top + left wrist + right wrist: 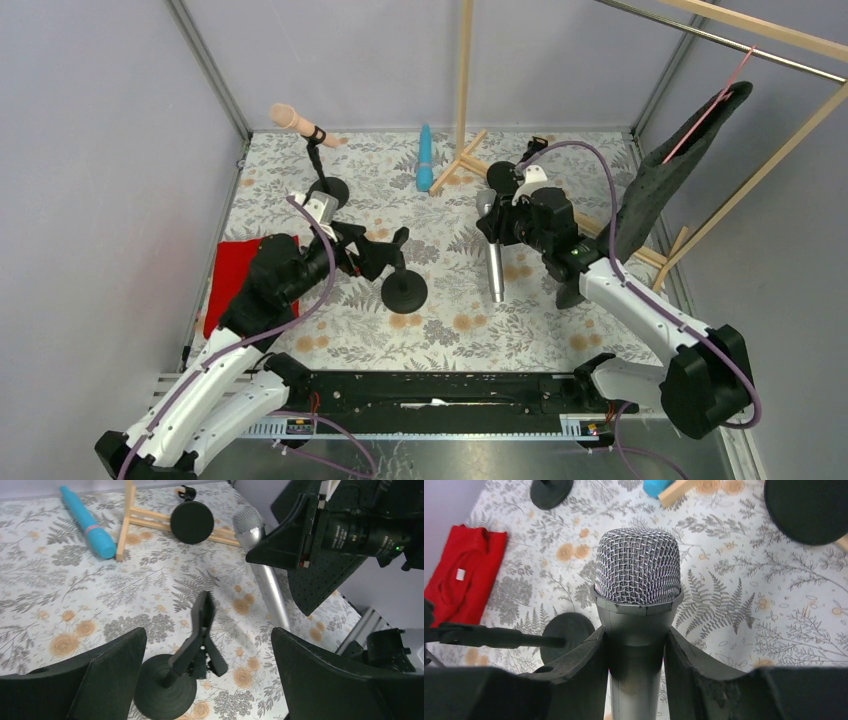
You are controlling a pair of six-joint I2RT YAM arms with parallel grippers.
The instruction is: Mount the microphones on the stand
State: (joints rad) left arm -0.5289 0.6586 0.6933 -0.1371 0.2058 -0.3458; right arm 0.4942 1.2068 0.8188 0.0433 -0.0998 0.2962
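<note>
Silver-grey microphone (638, 572), mesh dome head, smooth grey barrel, clamped in right gripper (636, 650), left gripper (206, 645) spread wide near black stand (165, 692)

Bare tablecloth (450, 300) between the clip stand (404, 291) and the silver-grey microphone (496, 270), wooden frame (463, 100) behind.

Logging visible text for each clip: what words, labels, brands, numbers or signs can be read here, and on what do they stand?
No text can be read in any view.
The white tag on the red cloth: too small to read.
The silver-grey microphone, cyan-blue microphone and peach-pink microphone: no marking shows; the cyan-blue one bears only a plain pink band.
</note>
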